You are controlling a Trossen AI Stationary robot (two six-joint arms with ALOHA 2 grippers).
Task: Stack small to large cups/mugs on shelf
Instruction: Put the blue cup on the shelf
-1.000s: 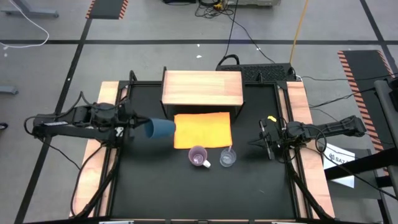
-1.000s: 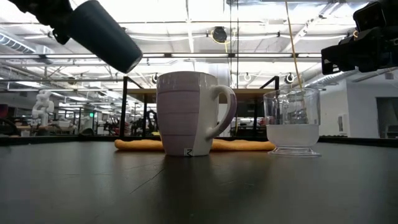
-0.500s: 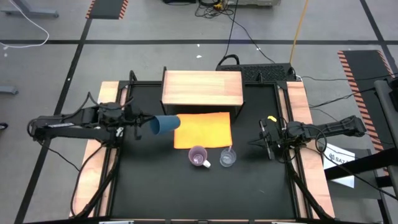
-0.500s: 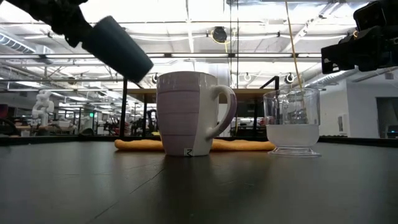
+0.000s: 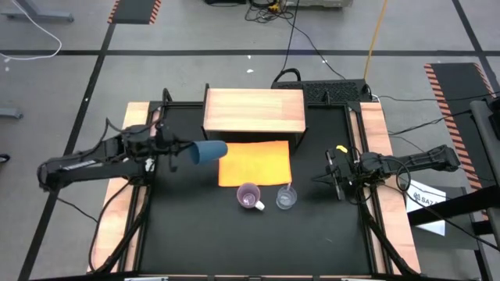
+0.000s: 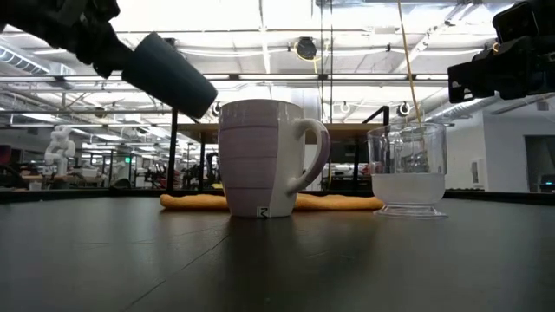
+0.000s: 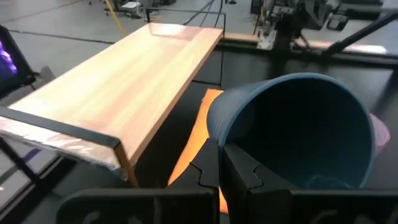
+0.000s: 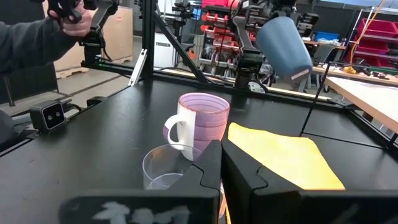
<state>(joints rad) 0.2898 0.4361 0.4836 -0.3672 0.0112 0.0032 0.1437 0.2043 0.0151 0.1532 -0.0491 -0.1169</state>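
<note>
The left gripper (image 5: 181, 150) is clamped on the blue tumbler's (image 5: 208, 151) rim, holding it tilted above the tabletop beside the shelf's (image 5: 254, 110) front-left corner; the right gripper (image 5: 330, 179) rests closed, empty.

Left end effector (image 5: 178, 148) clamped on dark blue tumbler (image 5: 208, 151), tumbler tipped on side, mouth pointing left, just beside left edge of orange sheet (image 5: 255, 162), near front-left corner of shelf (image 5: 254, 110). Shelf at far middle of black worktop (image 5: 187, 226), orange sheet directly in front of it. Lilac mug (image 5: 249, 196) and clear cup (image 5: 286, 198) stand side by side near sheet's near edge, mug on left. Right end effector (image 5: 329, 179) shut, empty, at right side of worktop, well apart from cups.
</note>
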